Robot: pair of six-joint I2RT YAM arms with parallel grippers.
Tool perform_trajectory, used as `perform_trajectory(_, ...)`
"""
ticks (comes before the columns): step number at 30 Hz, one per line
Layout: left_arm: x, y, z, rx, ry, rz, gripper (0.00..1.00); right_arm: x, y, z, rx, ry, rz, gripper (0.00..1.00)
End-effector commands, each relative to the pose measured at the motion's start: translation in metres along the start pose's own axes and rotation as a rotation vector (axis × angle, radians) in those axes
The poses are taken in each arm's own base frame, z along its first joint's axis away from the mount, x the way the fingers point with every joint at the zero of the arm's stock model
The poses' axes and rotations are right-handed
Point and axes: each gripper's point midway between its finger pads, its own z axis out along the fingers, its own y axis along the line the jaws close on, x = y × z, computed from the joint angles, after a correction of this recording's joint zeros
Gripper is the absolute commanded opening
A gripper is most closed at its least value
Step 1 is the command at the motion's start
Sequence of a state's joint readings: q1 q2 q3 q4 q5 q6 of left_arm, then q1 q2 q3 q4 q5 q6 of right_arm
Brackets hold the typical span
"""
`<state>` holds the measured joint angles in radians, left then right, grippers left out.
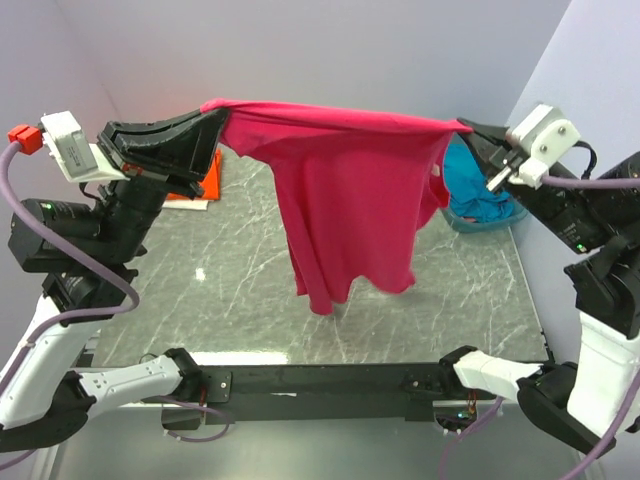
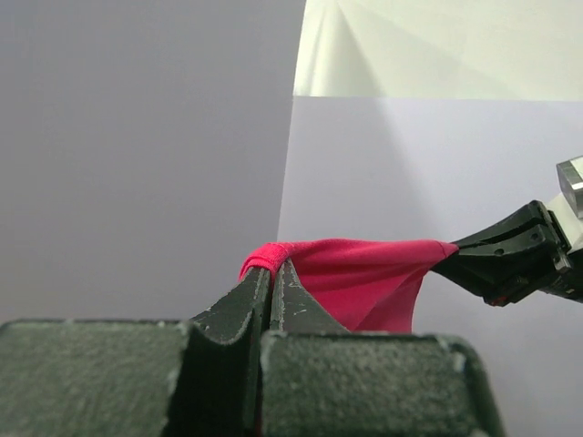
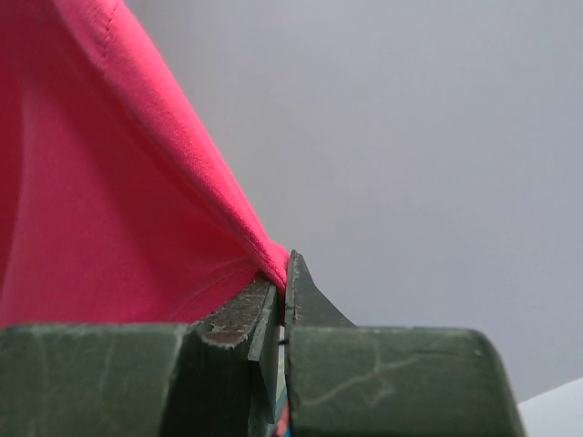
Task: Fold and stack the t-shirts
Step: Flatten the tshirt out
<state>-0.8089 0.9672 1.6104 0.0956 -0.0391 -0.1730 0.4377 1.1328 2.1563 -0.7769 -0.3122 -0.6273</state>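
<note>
Grey marbled worktop point(image 1: 230, 260), lilac walls point(image 1: 350, 40). Magenta t-shirt point(image 1: 350, 190) limp, light, likely bunches easily. Left fingers point(image 2: 246, 305), right fingers point(image 3: 310, 305) each pinching taut upper edge.

The magenta t-shirt point(image 1: 350, 190) hangs curtain-like between left gripper point(image 1: 222, 116) and right gripper point(image 1: 466, 128), blocking passage; the table point(image 1: 200, 290) lies below both (a teal basket point(image 1: 490, 222) sits under the right gripper, possibly touching cloth)
</note>
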Motion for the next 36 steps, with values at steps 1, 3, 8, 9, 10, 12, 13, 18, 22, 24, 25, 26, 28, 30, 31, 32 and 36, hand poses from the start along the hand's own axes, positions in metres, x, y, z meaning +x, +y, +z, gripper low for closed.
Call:
perform_trajectory(1,-0.079,-0.001,-0.019,-0.017,-0.208,0.027,0.01,-0.004,-0.015,-0.034,0.086,0.047,-0.051,0.00)
perform_trajectory(3,-0.071,-0.008,-0.021,0.022,-0.182,0.018,0.01,-0.008,-0.012,-0.044,0.081,0.041,-0.050,0.00)
perform_trajectory(8,-0.090,-0.021,-0.036,0.090,-0.235,-0.002,0.01,-0.037,-0.008,-0.070,0.068,-0.029,-0.039,0.00)
perform_trajectory(9,-0.097,-0.023,-0.039,0.097,-0.252,-0.004,0.01,-0.045,-0.010,-0.076,0.078,-0.049,-0.045,0.00)
perform_trajectory(10,-0.104,-0.024,-0.041,0.098,-0.269,-0.006,0.01,-0.048,-0.010,-0.076,0.074,-0.056,-0.043,0.00)
perform_trajectory(12,-0.120,-0.023,-0.041,0.086,-0.298,-0.003,0.01,-0.051,-0.009,-0.076,0.068,-0.067,-0.033,0.00)
perform_trajectory(13,-0.122,-0.017,-0.038,0.047,-0.298,-0.004,0.01,-0.050,-0.009,-0.073,0.065,-0.063,-0.028,0.00)
perform_trajectory(18,-0.078,0.020,-0.005,-0.138,-0.210,0.029,0.01,-0.027,-0.015,-0.051,0.084,-0.001,-0.014,0.00)
perform_trajectory(22,0.015,0.062,0.020,-0.324,-0.068,0.037,0.01,0.043,-0.013,-0.016,0.110,0.165,-0.011,0.00)
perform_trajectory(24,0.099,0.083,0.031,-0.361,0.072,0.022,0.01,0.102,0.002,0.007,0.099,0.269,-0.020,0.00)
perform_trajectory(25,0.120,0.108,0.032,-0.397,0.106,0.020,0.01,0.124,0.007,0.014,0.103,0.309,-0.022,0.00)
perform_trajectory(26,0.180,0.132,0.031,-0.423,0.213,-0.004,0.00,0.139,0.001,0.022,0.156,0.318,-0.037,0.00)
perform_trajectory(28,0.239,0.173,0.024,-0.460,0.302,-0.116,0.00,0.215,0.027,0.033,0.129,0.447,-0.017,0.00)
perform_trajectory(30,0.339,0.210,0.005,-0.511,0.481,-0.215,0.00,0.283,0.043,0.044,0.120,0.550,0.022,0.00)
perform_trajectory(31,0.368,0.217,0.000,-0.480,0.547,-0.265,0.00,0.306,0.048,0.046,0.113,0.591,0.043,0.00)
perform_trajectory(32,0.432,0.233,-0.020,-0.507,0.663,-0.328,0.01,0.346,0.061,0.055,0.075,0.661,0.072,0.00)
perform_trajectory(36,0.558,0.241,-0.063,-0.501,0.941,-0.509,0.01,0.455,0.091,0.055,-0.003,0.880,0.166,0.00)
